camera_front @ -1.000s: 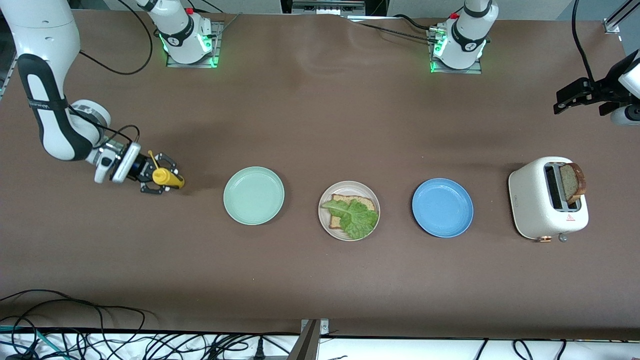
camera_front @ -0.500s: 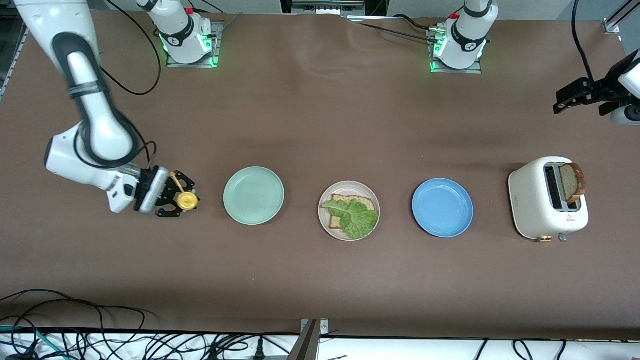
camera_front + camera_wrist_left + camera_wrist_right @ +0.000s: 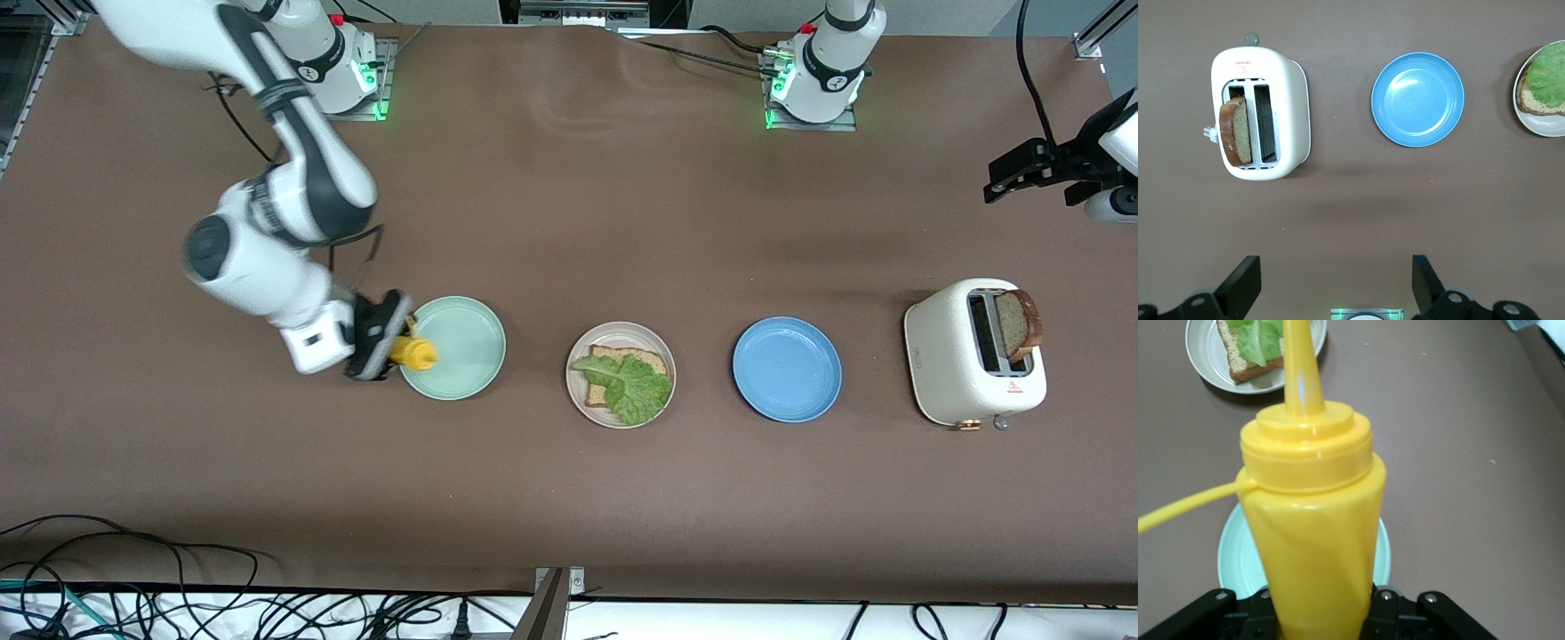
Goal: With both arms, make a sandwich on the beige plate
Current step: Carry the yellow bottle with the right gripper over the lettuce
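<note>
Brown table (image 3: 569,498), three plates in a row. Beige plate (image 3: 578,400) in the middle carries one bread slice (image 3: 658,360) with a lettuce leaf (image 3: 631,382) on top (no second slice on it). Second slice (image 3: 1018,324) stands in the toaster (image 3: 951,356). Right gripper (image 3: 391,342) is clamped on a yellow squeeze bottle (image 3: 415,354) over the mint plate (image 3: 467,351) rim. Left gripper (image 3: 1331,283) waits with fingers spread, up over the table's left-arm end.

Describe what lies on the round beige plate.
On the round beige plate, a ruffled green lettuce leaf tops one brown toasted bread slice; anything beneath the bread is hidden.
</note>
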